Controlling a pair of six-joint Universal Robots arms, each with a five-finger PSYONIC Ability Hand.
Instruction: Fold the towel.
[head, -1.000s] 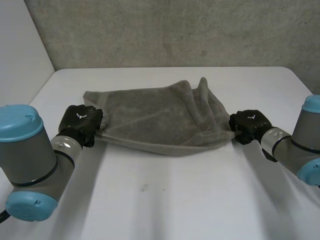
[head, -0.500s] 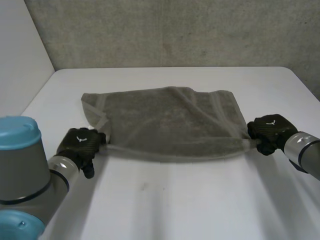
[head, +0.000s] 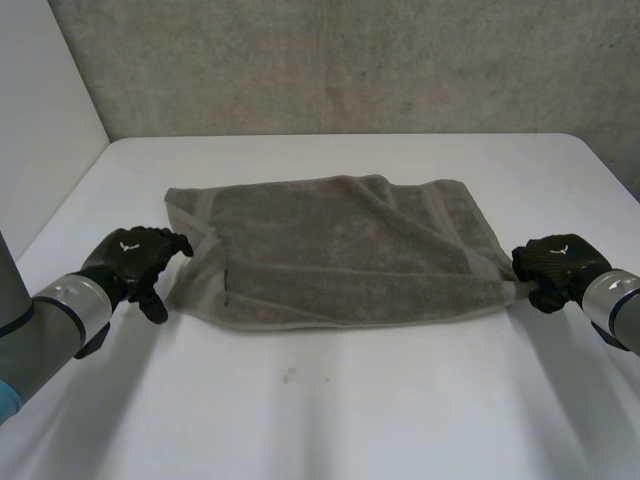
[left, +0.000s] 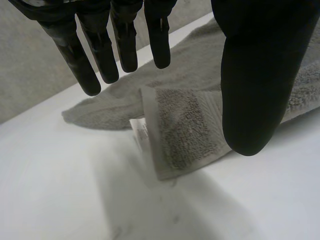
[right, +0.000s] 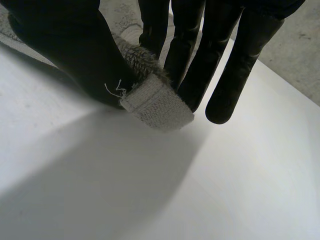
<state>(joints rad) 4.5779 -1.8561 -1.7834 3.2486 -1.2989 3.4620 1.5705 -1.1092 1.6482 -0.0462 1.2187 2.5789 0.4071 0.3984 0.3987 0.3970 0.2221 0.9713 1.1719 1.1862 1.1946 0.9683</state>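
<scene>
Resting flat on the white surface (head: 330, 410), the grey towel (head: 340, 250) looked folded once in the head view, left hand (head: 135, 262) just beside its near left corner, right hand (head: 555, 270) at the near right. Left wrist view: fingers (left: 104, 57) were straight, spread, holding nothing. Right wrist view: thumb and fingers pinched that corner. Next, I judged: keep it held, regrasp the near left corner with the left hand.

White table (head: 330, 420) with one grey towel (head: 340, 250) flat across its middle.

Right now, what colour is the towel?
The towel is plain grey-brown with no pattern; the head view shows it best.
</scene>
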